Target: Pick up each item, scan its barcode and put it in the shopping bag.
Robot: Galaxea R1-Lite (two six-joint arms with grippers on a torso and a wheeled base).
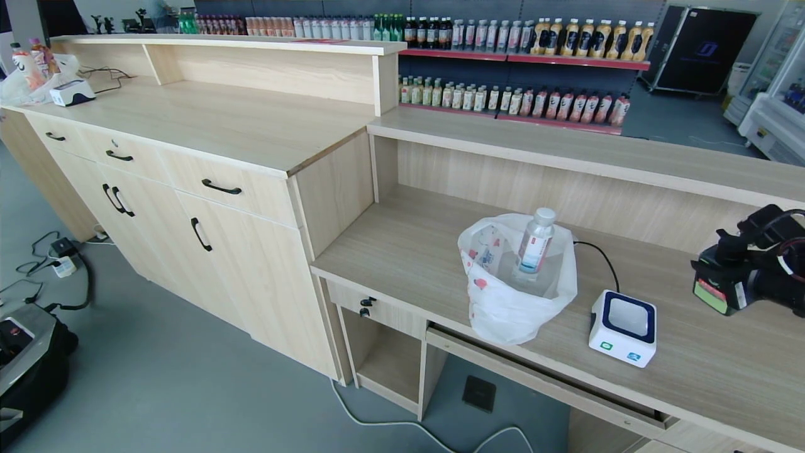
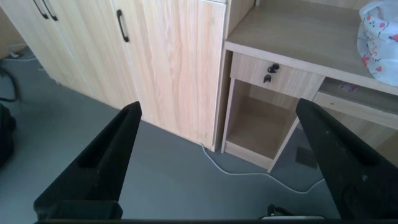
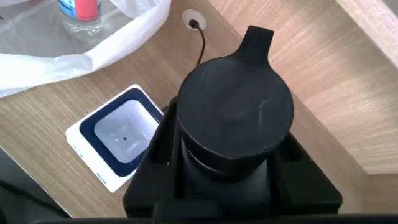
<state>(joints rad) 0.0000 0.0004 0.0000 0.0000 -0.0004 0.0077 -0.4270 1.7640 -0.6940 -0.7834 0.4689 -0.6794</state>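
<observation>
Standing a little tilted inside the bag (image 1: 503, 308), the bottle (image 1: 534, 242) shows its white cap and red-and-blue label above the bag's rim, just right of centre in the head view. The bag is white plastic with red print, its mouth wide open, and it sits on the lower counter (image 1: 723, 377). Just beside it, toward the lower right of the frame, lies the scanner (image 1: 622, 327), a white box with a dark blue frame around its window. A black cable (image 1: 600, 255) runs from the scanner up behind the bag.

The right gripper (image 1: 729, 277) hangs over the counter at the right edge of the frame, near the scanner but apart from it. It is clenched on something.

The left gripper (image 2: 219, 109) is released, its two black fingers (image 2: 106, 162) spread wide with nothing between them. It hangs over the grey floor (image 2: 168, 168), before the cupboard (image 1: 207, 233) and the open nook under the drawer (image 1: 371, 308).

A higher counter fills the upper left of the head view, with a second scanner (image 1: 71, 92) at its far end. Shelves (image 1: 516, 60) of bottled drinks line the top of the frame.
</observation>
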